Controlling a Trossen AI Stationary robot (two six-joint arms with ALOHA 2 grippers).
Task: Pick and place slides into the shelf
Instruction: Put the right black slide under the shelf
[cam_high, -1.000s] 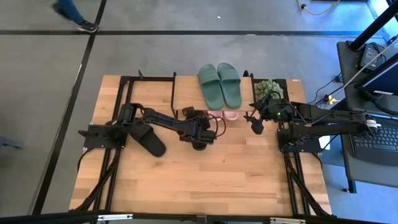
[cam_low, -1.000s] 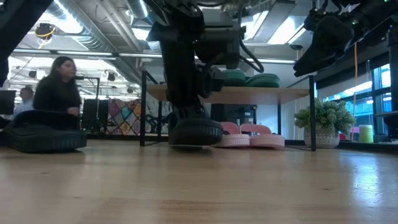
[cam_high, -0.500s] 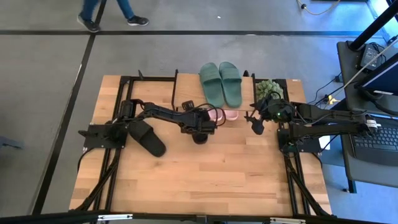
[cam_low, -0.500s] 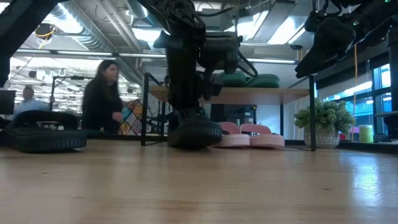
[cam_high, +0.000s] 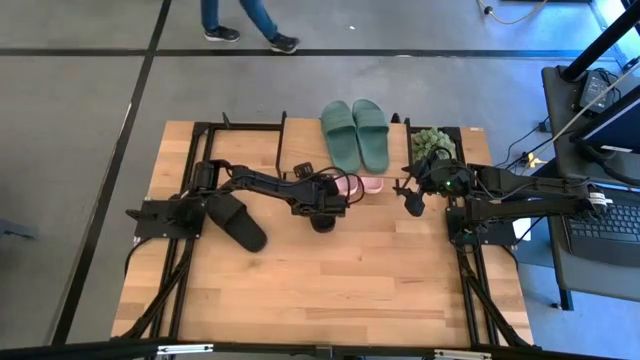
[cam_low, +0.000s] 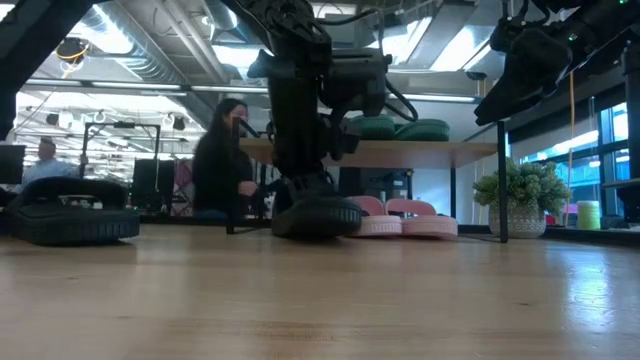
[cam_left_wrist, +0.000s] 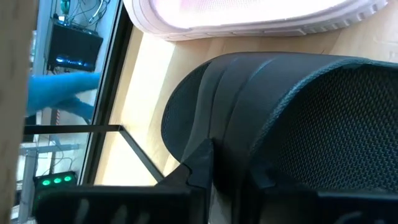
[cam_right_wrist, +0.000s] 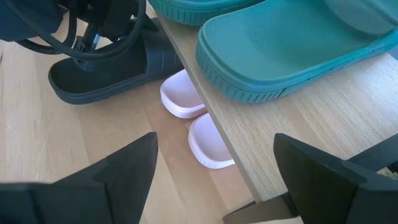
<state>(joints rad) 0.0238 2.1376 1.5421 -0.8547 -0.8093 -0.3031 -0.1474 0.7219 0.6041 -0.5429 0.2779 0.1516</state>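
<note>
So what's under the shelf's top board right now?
Under the shelf sit two pink slides, heels out; the left gripper holds a black slide beside them. Their front ends are hidden.

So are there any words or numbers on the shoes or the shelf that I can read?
No readable text in any view.
The green slides, pink slides and black slide held by the left gripper show no lettering.
The shelf board is plain wood.
The small box with green lights shows no readable label.
</note>
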